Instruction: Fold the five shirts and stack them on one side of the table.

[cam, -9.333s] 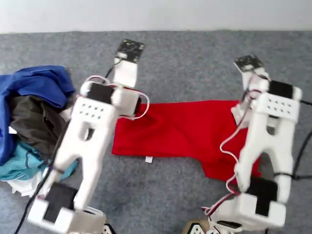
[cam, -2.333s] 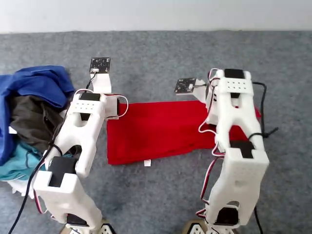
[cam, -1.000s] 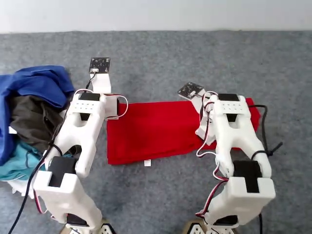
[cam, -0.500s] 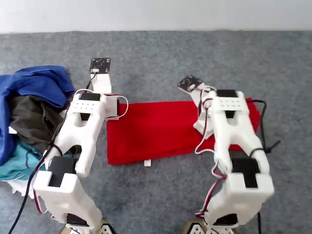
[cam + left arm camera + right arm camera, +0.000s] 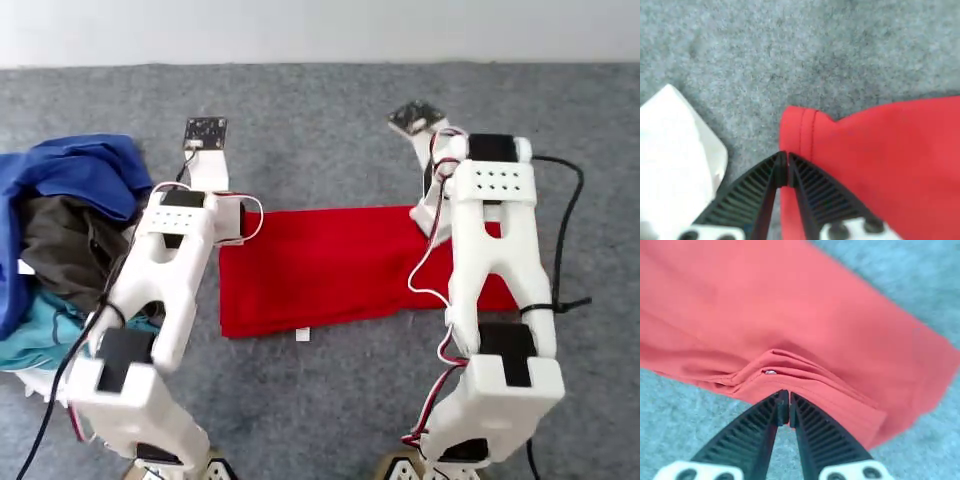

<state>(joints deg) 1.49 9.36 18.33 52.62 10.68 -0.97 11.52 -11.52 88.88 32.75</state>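
A red shirt (image 5: 320, 265) lies flat on the grey table as a long folded band, with a small white tag (image 5: 302, 335) at its near edge. My left gripper (image 5: 785, 167) is shut, and its tips rest at the edge of the shirt's (image 5: 880, 165) far left corner. The left arm (image 5: 175, 270) stands beside that end. The right arm (image 5: 490, 230) stretches over the shirt's right part. Shut and holding nothing, my right gripper (image 5: 785, 407) hovers over a creased fold edge of the shirt (image 5: 790, 325).
A pile of unfolded shirts (image 5: 65, 250), blue, dark, teal and white, sits at the table's left edge. Grey carpet (image 5: 330, 130) lies bare beyond the red shirt, and more of it shows at the far right.
The right arm has stretched away from me, its wrist moving from the shirt's middle right toward the far edge. The shirt's right end was folded in earlier. The left arm came down earlier and is moving now.
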